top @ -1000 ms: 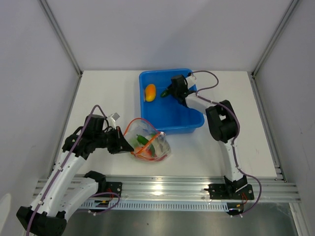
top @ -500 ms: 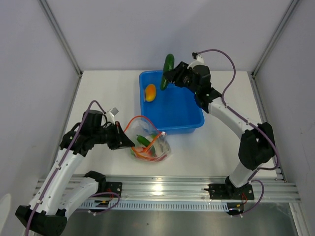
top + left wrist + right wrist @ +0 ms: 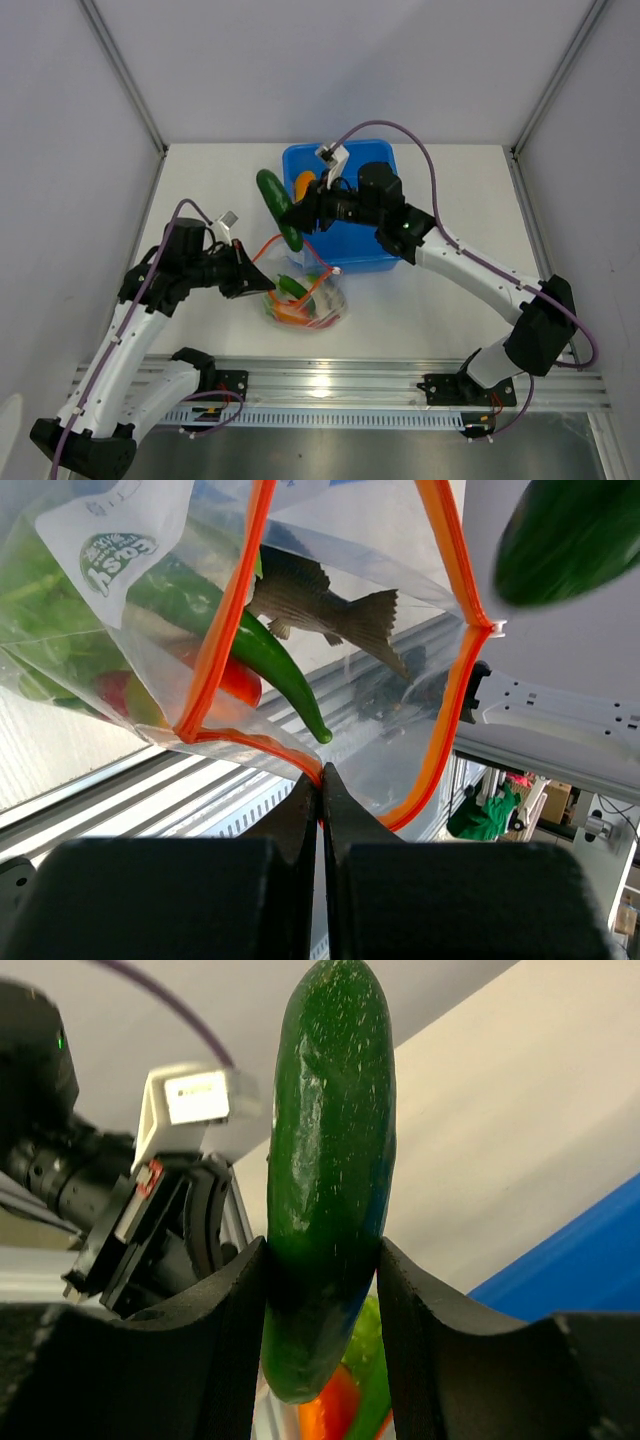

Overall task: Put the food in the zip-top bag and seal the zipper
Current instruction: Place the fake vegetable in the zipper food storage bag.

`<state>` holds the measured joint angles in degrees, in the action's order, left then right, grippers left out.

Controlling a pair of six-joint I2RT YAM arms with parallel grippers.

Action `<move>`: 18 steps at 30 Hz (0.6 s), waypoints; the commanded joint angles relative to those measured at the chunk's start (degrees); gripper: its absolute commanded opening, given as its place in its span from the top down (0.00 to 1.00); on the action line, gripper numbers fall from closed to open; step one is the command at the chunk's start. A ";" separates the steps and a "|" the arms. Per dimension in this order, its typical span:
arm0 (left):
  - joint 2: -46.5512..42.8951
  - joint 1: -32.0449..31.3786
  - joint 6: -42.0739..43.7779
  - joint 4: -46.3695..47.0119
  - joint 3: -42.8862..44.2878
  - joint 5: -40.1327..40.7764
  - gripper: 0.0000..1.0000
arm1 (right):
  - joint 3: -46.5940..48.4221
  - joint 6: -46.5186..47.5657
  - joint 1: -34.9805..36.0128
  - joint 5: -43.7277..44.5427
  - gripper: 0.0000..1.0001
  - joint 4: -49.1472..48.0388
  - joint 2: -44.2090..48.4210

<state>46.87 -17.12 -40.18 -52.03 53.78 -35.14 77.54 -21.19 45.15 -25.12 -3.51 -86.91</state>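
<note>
— Why was the bag (image 3: pixel 318 302) propped up by the table's (image 3: pixel 200 190) near edge, just in front of the blue tub (image 3: pixel 385 262)?

— Most likely so its mouth gaped upward. The left gripper (image 3: pixel 262 285) held the rim on the side facing the table's left edge; I judge that this spread the orange zipper strip (image 3: pixel 225 630) into an open loop. A fish (image 3: pixel 320 605) and a green chili (image 3: pixel 262 658) lay inside.

— And the big green vegetable (image 3: pixel 278 208)?

— It hung in the air beside the tub's left wall, above the far side of the bag's mouth, tilted end-down; that looked like a line-up for dropping it in. A mango lay in the tub, not yet bagged.

— And the jaws?

— The left pair was fully closed, pinching the bag's rim at the strip. The right gripper (image 3: pixel 322 1290) stood about half open; both fingers (image 3: pixel 235 1310) pressed the vegetable's sides, holding it firmly.
</note>
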 commanded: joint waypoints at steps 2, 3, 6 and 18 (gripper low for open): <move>0.24 0.43 -1.04 1.49 3.00 -0.20 0.99 | -1.16 6.42 3.98 -1.07 1.00 5.33 3.32; 0.50 0.43 -0.95 1.32 3.17 -0.11 0.99 | -1.68 7.03 4.25 -0.63 1.00 6.66 3.68; 0.59 0.43 -0.95 1.23 3.52 0.24 1.00 | -4.14 8.09 5.39 -0.98 1.00 8.24 5.61; 0.06 0.69 -0.42 0.26 3.70 1.30 0.99 | -10.57 15.56 7.76 -1.85 1.00 16.94 11.24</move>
<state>47.59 -17.06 -40.53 -51.94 54.98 -34.41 66.94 -10.07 52.47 -25.58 10.35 -78.85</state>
